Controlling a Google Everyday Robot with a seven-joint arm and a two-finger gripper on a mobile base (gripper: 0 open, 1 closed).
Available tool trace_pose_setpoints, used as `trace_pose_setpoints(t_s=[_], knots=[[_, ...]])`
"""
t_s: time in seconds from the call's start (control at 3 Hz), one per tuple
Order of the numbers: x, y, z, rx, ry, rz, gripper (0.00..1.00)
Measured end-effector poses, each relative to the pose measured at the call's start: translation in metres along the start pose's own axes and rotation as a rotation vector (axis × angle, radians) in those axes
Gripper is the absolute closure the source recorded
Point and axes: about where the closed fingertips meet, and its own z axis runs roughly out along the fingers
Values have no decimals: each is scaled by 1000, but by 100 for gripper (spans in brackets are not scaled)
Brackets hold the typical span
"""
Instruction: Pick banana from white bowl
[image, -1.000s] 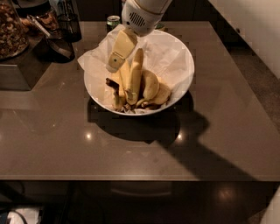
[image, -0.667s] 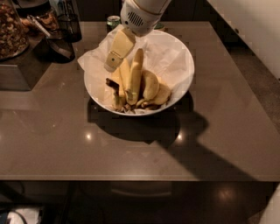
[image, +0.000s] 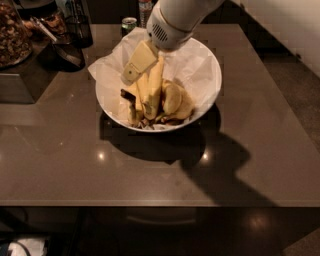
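Note:
The white bowl, lined with crumpled white paper, stands at the back middle of the brown table. It holds several yellow bananas. The longest, slim and nearly straight banana lies in the middle of the pile, running from the bowl's near rim up toward the arm. A wider curved banana lies to its right. My gripper reaches down from the top into the bowl's left half, right against the long banana's upper end. The arm hides the banana's top.
A green can stands just behind the bowl. A jar of snacks on a grey box, a dark scoop and a black holder crowd the back left corner. The table's front edge runs across below.

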Motion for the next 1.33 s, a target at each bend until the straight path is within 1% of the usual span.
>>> trace_pose_setpoints(t_s=[0.33,0.67,1.0,1.33], knots=[[22,3,4,47,-10,177,0],[31,4,18,16,-37,319,0],[33,-8,33,-26,-75,378,0],[25,-24,43,-40,-90,369,0]])
